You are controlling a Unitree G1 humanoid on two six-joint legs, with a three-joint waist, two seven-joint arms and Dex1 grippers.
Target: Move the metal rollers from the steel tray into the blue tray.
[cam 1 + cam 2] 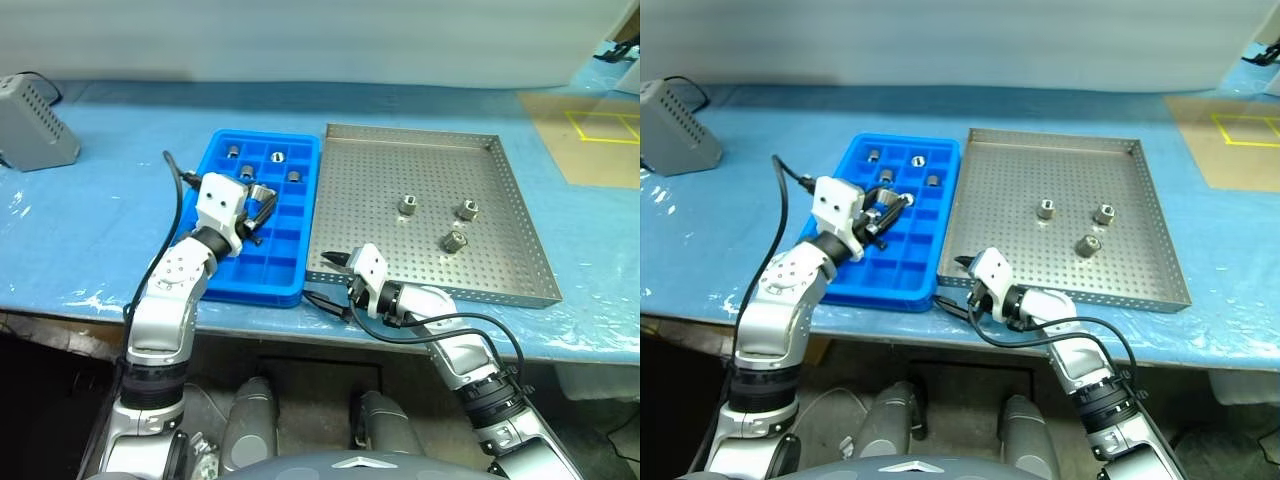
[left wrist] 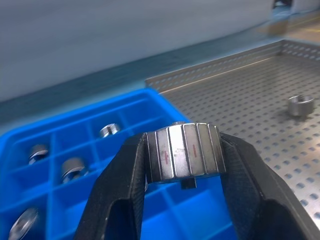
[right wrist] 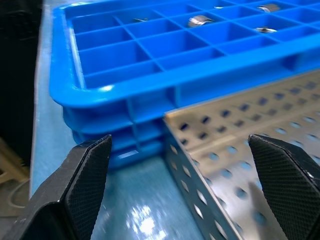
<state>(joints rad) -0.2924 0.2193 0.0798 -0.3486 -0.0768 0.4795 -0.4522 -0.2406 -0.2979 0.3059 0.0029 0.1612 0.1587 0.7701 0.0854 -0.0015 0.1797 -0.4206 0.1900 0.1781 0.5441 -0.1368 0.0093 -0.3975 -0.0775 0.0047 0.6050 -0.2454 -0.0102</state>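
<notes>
One metal roller (image 2: 183, 152) sits clamped between the black fingers of the left hand (image 1: 258, 206), held above the blue tray (image 1: 290, 272). Four more rollers (image 1: 277, 156) lie in compartments at the tray's far end. Three rollers (image 1: 408, 207) remain on the steel tray (image 1: 500, 270), just beside it on the blue-covered desk (image 1: 100, 220). The right hand (image 3: 182, 185) hovers spread wide and empty at the steel tray's near corner.

Both arms are silver metal with black joints and trailing black cables; white wrist blocks carry textured black fingers (image 3: 89, 172).
</notes>
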